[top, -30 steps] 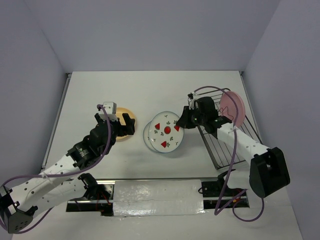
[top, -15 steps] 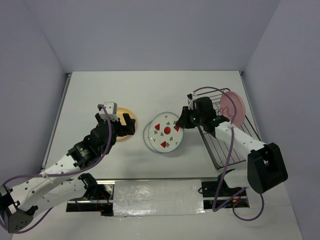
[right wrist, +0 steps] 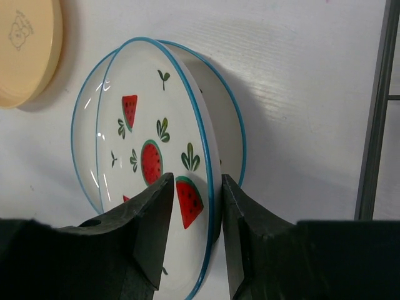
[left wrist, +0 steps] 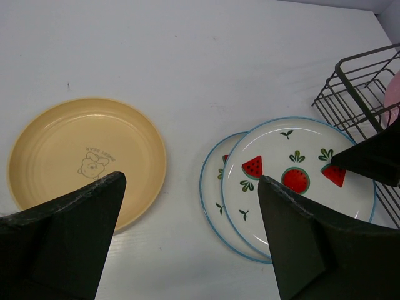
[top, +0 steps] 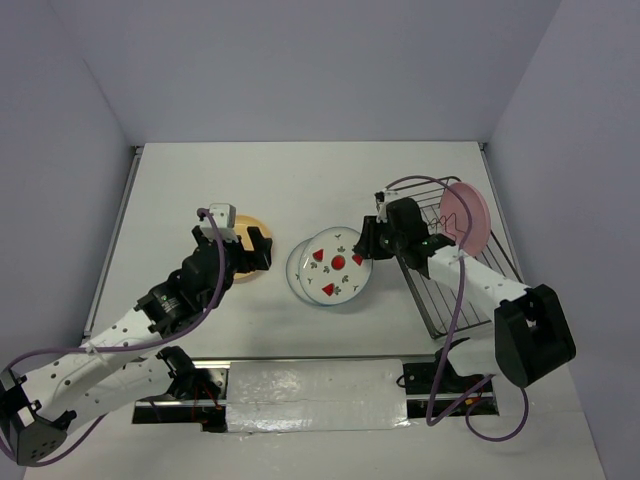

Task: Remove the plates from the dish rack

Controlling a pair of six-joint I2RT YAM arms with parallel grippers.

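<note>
Three plates are out on the table [left wrist: 187, 50]. The yellow plate [left wrist: 87, 159] lies flat, and the top white plate [left wrist: 300, 181] leans on the bottom white plate [left wrist: 215, 181]. The right gripper [right wrist: 195, 181] straddles the top white plate's rim, jaws partway apart; I cannot tell whether it pinches. The left gripper [left wrist: 192, 180] hovers wide open and empty. Only the pink plate [top: 468, 215] stands in the rack [left wrist: 350, 94], so one lift looks left.
</note>
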